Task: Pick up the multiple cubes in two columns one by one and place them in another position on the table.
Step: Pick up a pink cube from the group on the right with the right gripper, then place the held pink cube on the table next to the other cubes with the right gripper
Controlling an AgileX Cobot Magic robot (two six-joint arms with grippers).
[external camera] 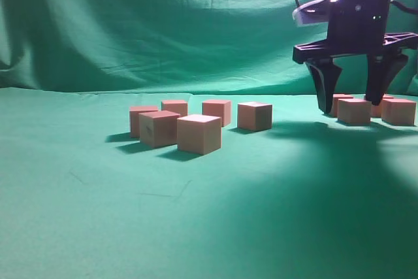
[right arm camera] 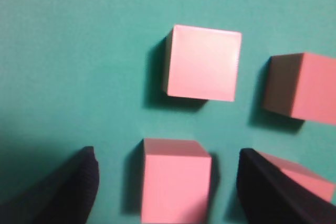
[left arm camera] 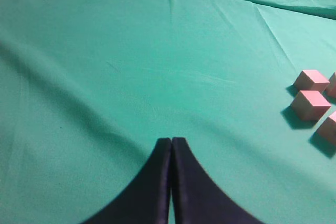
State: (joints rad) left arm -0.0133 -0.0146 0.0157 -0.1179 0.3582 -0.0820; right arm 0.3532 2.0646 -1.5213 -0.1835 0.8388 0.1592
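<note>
- The right gripper (external camera: 347,107) hung over the small group of cubes at the far right of the tabletop (external camera: 209,227), jaws spread wide, one on each side of a single cube (right arm camera: 176,179) and clear of its faces.
- Nothing was gripped. Judged from the straddle, the jaws were either lining up on that cube or letting go of it; which of the two cannot be told.
- In the right wrist view, a second cube (right arm camera: 203,62) lay just beyond the straddled one, a third (right arm camera: 302,87) off to its right, and a fourth showed partly behind the right jaw.
- The larger group of cubes (external camera: 196,125) stood well apart, left of centre, in two loose rows.
- The left gripper (left arm camera: 171,182) was parked over bare cloth, jaws pressed together and holding nothing, probably to stay clear of the work.
- No containers were in view; every cube rested directly on the tabletop.
</note>
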